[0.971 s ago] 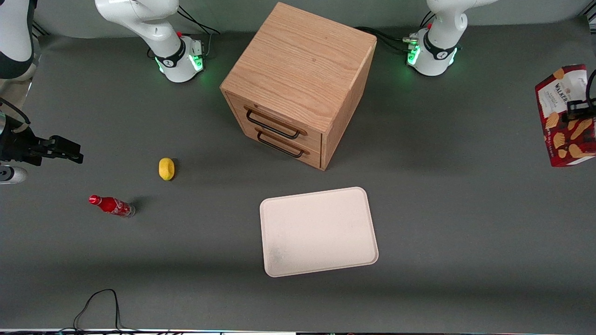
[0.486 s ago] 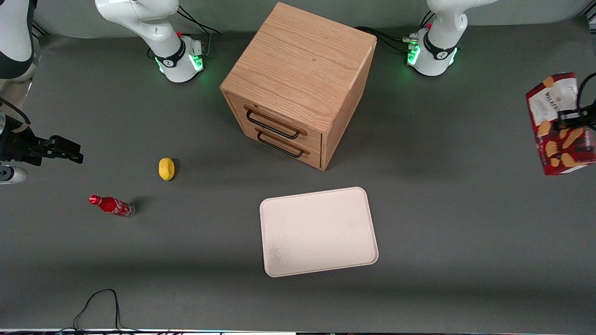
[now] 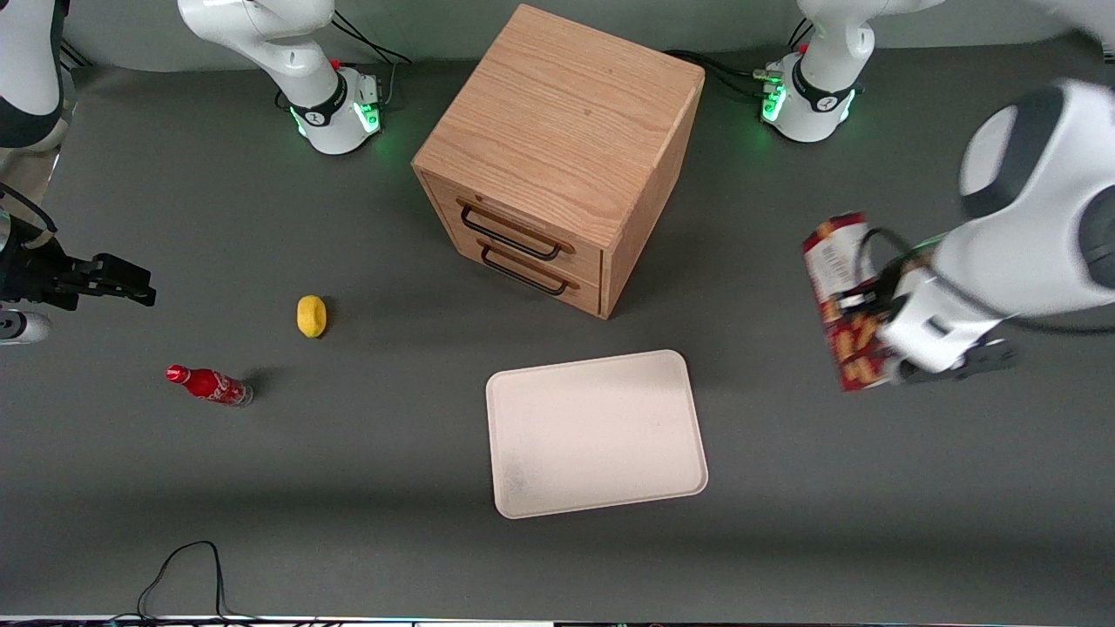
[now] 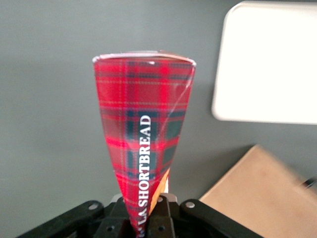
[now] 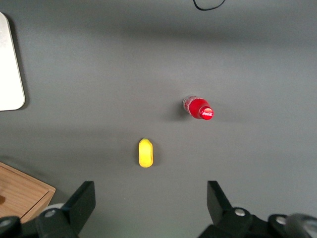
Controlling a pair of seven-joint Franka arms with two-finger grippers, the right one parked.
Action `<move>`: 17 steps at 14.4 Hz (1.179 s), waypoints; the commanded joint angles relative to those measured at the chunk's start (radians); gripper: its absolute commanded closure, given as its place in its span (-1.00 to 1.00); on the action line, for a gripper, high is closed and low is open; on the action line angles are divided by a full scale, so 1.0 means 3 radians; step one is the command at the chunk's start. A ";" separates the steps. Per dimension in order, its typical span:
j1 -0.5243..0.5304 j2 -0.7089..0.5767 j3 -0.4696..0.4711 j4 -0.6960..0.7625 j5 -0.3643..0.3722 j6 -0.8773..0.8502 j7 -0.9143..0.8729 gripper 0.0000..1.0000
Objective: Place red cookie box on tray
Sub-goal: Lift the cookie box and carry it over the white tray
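Gripper (image 3: 880,340) fingers clamped on red cookie box (image 3: 843,296), box held aloft above tabletop (image 3: 871,488) toward working arm's end, well apart from tray (image 3: 596,434).

Pretty even overhead light, soft shadows by the cabinet (image 3: 557,157). The gripper (image 3: 880,335) and box (image 3: 841,287) are motion-blurred above the table.

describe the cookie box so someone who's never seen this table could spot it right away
Start at the wooden drawer cabinet, then look toward the working arm's end of the table. There the gripper holds the red cookie box in the air, clear of the tray. It is a long tartan carton, unlike the small red cola bottle.
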 commanded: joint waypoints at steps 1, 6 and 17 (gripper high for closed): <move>-0.0447 0.0738 0.0043 0.0849 0.0090 0.0025 -0.0529 1.00; -0.0699 0.1052 0.0125 0.0840 0.0152 0.0557 -0.0577 1.00; -0.0786 0.1635 0.0186 0.0421 0.0490 0.1626 -0.0520 1.00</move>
